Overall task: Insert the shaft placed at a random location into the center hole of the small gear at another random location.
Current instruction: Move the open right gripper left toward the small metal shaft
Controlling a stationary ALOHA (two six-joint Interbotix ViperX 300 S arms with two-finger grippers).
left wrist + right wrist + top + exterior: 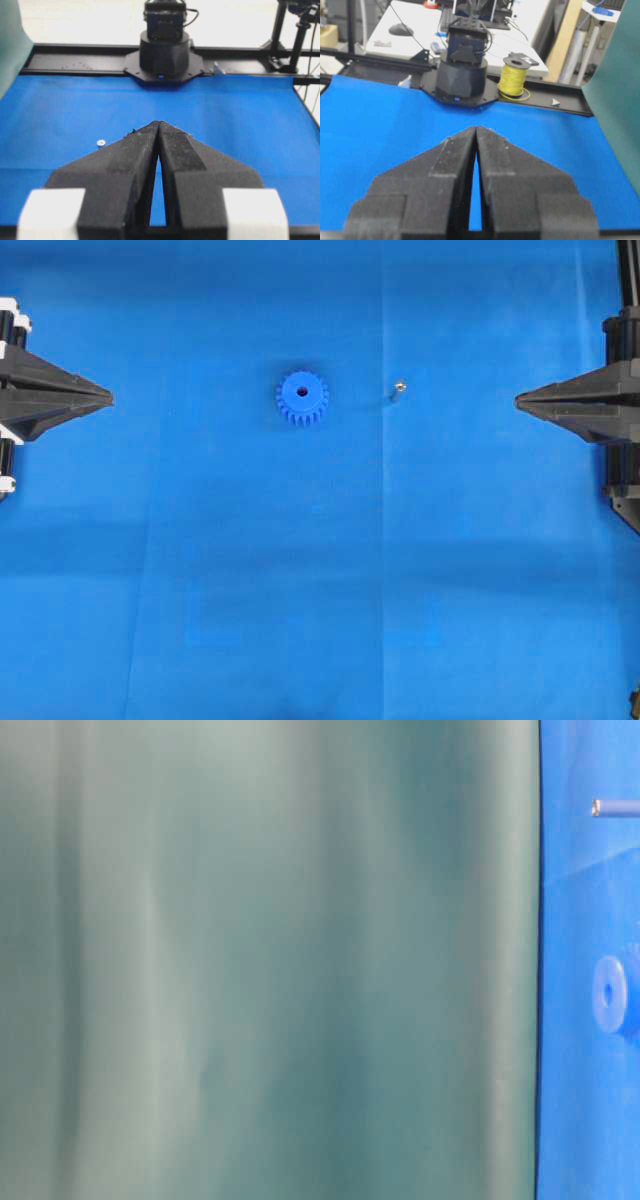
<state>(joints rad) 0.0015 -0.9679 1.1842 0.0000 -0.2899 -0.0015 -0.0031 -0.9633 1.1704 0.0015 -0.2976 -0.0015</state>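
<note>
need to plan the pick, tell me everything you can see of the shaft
The shaft is a tiny silvery-grey metal pin, shiny, standing on the blue table cover, a short way to the right of the small gear in the overhead view. Nothing touches it but the cover; both grippers are far off at the edges.

Small gear (612, 994) cut by right edge in table-level view, blurred, teeth unreadable. Shaft (615, 808) there also cropped at right edge. Overhead: shaft (398, 389) too tiny for detail, well off right gripper (518, 400) tip. Gear hidden behind both grippers' fingers in wrist views.
</note>
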